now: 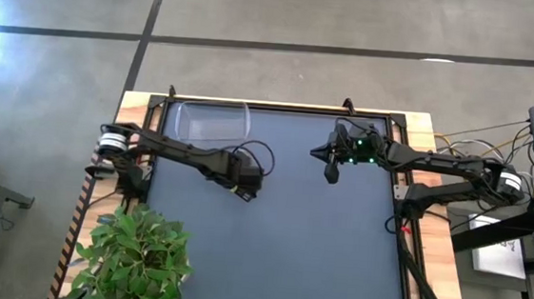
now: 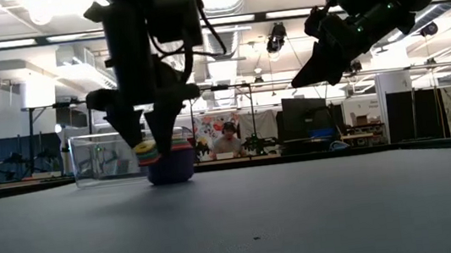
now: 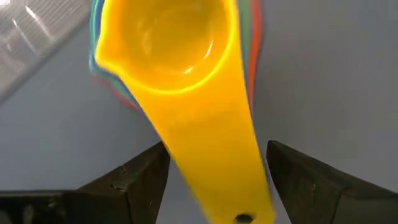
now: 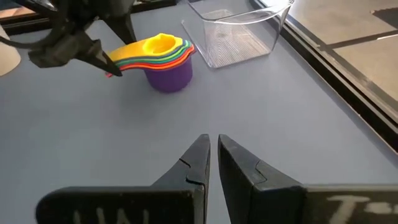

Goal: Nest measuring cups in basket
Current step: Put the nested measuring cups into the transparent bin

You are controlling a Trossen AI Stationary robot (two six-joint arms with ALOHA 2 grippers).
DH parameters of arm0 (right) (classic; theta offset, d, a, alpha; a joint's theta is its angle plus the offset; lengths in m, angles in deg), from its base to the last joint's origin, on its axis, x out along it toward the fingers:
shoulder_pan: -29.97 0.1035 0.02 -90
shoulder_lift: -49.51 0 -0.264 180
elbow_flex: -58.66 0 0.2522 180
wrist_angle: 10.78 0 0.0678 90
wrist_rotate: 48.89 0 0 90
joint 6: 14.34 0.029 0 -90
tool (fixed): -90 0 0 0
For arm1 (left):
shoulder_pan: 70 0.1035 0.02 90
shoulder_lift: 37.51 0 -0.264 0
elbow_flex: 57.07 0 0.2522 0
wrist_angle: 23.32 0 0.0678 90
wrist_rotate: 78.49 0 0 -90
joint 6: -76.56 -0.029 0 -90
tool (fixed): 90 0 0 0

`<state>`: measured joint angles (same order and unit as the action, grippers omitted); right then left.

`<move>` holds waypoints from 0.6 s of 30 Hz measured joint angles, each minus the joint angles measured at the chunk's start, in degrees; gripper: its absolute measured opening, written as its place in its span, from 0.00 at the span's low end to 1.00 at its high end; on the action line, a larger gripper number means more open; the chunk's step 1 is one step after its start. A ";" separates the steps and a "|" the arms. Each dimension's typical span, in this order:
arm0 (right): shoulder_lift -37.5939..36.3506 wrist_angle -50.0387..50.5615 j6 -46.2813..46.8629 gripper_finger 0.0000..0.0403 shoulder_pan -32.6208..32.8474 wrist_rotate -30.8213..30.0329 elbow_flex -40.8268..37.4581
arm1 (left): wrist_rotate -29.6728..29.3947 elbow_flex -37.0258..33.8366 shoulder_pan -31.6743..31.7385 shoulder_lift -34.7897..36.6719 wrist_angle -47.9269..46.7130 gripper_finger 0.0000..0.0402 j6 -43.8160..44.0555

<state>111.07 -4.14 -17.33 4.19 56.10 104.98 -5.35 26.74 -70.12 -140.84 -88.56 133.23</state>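
The measuring cups sit nested in one stack (image 4: 168, 62), purple at the bottom and the yellow cup (image 3: 168, 37) on top, standing on the mat by the purple cup's base (image 2: 169, 171). Their handles fan out to one side. My left gripper (image 3: 217, 152) is open, low over the stack, with one finger on either side of the yellow handle (image 3: 211, 143) and a gap showing. The arm hides the stack in the high view. The clear basket (image 1: 214, 121) stands beyond it at the far edge. My right gripper (image 4: 213, 146) is shut and hovers above the table (image 1: 331, 172).
A leafy plant (image 1: 135, 254) stands at the near left corner. The dark mat (image 1: 316, 258) lies bare toward the near and right sides. A raised frame (image 1: 404, 227) runs around the table. A person (image 2: 229, 139) sits far off in the room behind.
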 joint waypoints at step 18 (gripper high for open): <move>0.04 -1.22 -0.44 0.06 0.00 0.02 0.00 | 2.13 -4.20 1.92 0.11 5.33 0.52 -0.22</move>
<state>111.12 -5.36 -17.77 4.19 56.12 104.98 -3.21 22.53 -68.20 -140.73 -83.23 133.01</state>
